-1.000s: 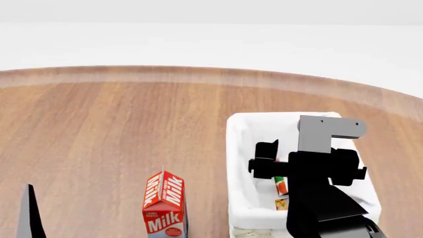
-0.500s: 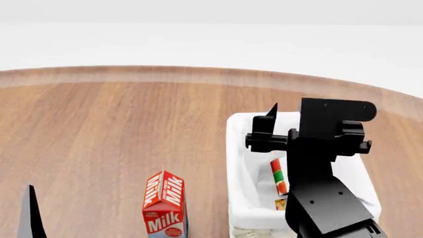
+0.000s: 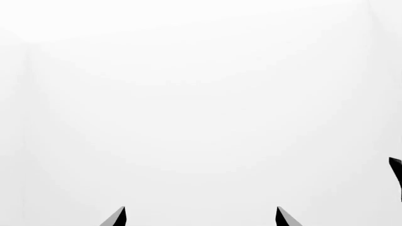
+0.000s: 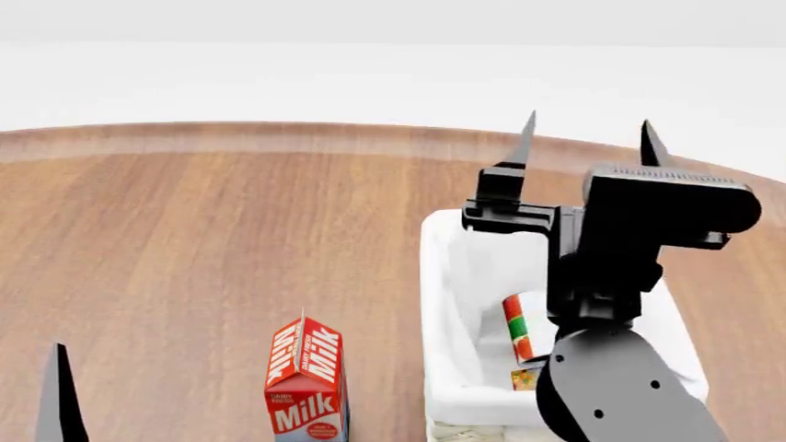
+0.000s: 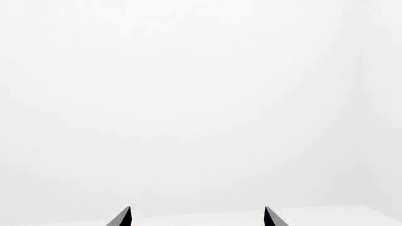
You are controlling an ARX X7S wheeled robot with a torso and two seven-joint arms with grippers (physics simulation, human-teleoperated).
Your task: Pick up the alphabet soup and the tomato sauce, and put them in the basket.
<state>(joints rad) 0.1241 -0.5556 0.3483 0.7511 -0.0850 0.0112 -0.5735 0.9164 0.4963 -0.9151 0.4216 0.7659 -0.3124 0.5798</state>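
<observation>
Right gripper [image 4: 586, 145] is up over the cream wicker basket [image 4: 445, 276], fingers spread wide and holding nothing, red-and-green tomato sauce can [image 4: 521, 324] lying inside.

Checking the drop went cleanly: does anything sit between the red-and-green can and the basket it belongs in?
Nothing does. The red-and-green tomato sauce can already lies inside the cream basket's white liner; the open right gripper is above it, empty.

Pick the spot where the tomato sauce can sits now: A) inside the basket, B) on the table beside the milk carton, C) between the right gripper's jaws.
A: the tomato sauce lies inside the basket, while the right gripper is raised above with open, empty jaws.
</observation>
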